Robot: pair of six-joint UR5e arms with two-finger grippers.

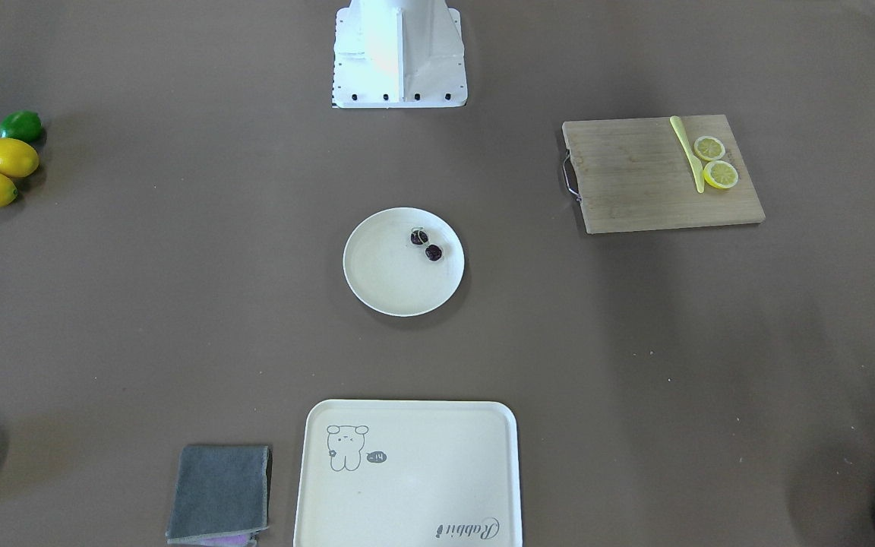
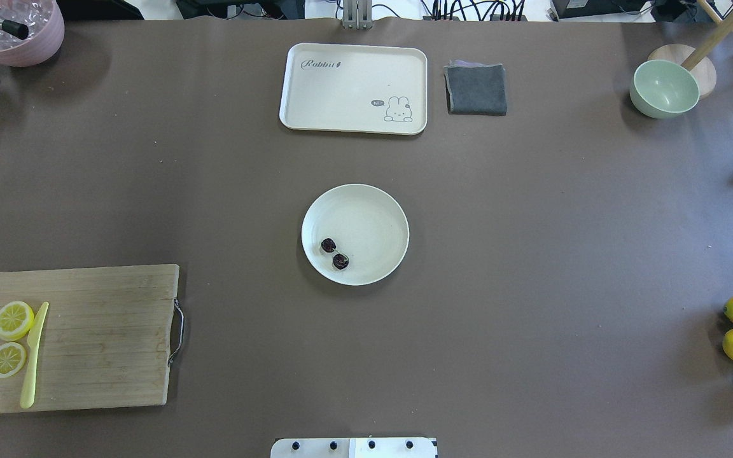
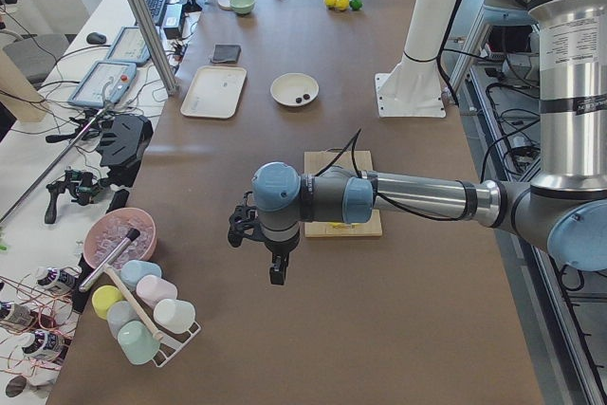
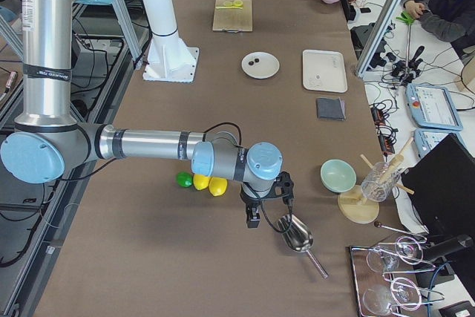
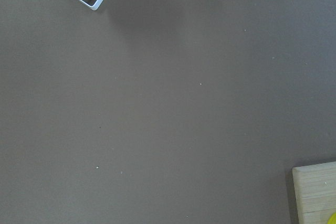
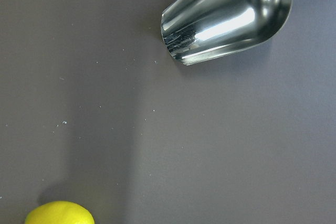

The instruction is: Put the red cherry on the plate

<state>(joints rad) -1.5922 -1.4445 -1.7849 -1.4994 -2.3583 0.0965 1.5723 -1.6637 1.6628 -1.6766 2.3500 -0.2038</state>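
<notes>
Red cherry (image 2: 334, 253) lies on plate (image 2: 376, 207) nr rim: task looks done. Left gripper (image 3: 275, 275) & right gripper (image 4: 253, 220) hang clear; jaw state: cannot tell.

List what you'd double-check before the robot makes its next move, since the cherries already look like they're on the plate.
1. Red cherry inside the rim of the plate: ok, both fruits lie on it.
2. Plate flat on the table: ok.
3. Left fingers away from the plate: ok, they hang over the table's end near the cutting board.
4. Right fingers away from the plate: ok, they hang near the metal scoop at the other end.
5. Fingers open or shut: cannot tell, only the side views show them.
</notes>
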